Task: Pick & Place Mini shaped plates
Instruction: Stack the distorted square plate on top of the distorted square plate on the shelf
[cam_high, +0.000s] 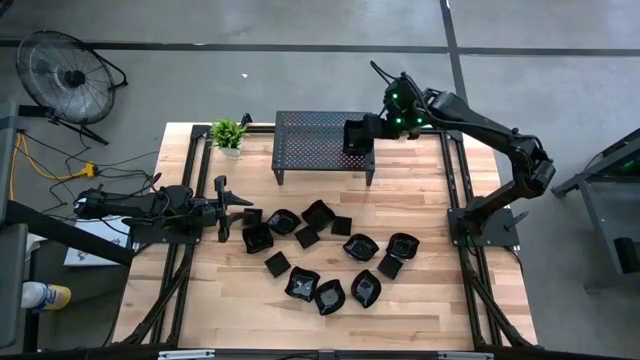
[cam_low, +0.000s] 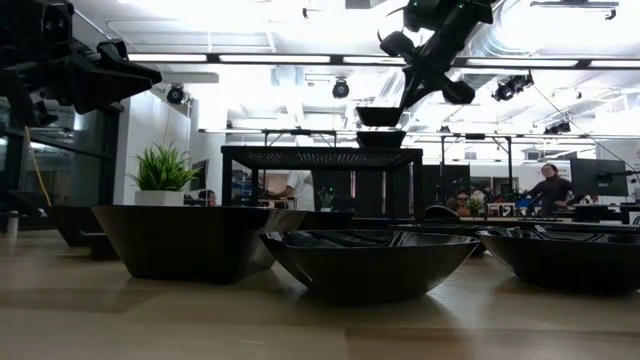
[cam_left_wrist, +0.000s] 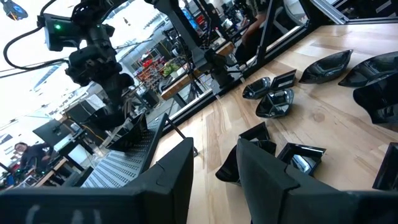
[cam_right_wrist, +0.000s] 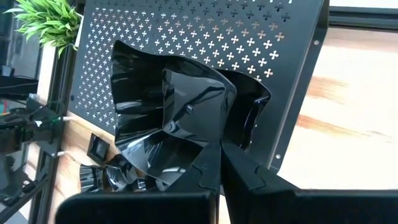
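Several glossy black mini plates (cam_high: 320, 255) lie scattered on the wooden table's middle, each resting on its base; they fill the foreground of the low view (cam_low: 370, 262). My right gripper (cam_high: 362, 135) is over the right end of the black perforated stand (cam_high: 310, 140), shut on one plate (cam_right_wrist: 168, 112). Another plate (cam_low: 380, 138) sits on the stand top right under the held one. My left gripper (cam_high: 232, 205) hovers open at the left edge of the scattered plates, touching nothing, its fingers (cam_left_wrist: 168, 180) pointing toward the table's right. My right gripper pinches the held plate between its two fingers at its rim (cam_right_wrist: 208, 146), on the edge nearest the wrist, coming from above at a slant. The plate (cam_low: 380, 115) is lifted clear, roughly level, a little above the plate on the stand.
A small potted plant (cam_high: 228, 133) stands at the table's far left corner beside the stand. A floor fan (cam_high: 65, 75) is off the table to the far left. Bare wood lies along the near edge (cam_high: 330, 325) and between stand and plates. People show in the room behind.
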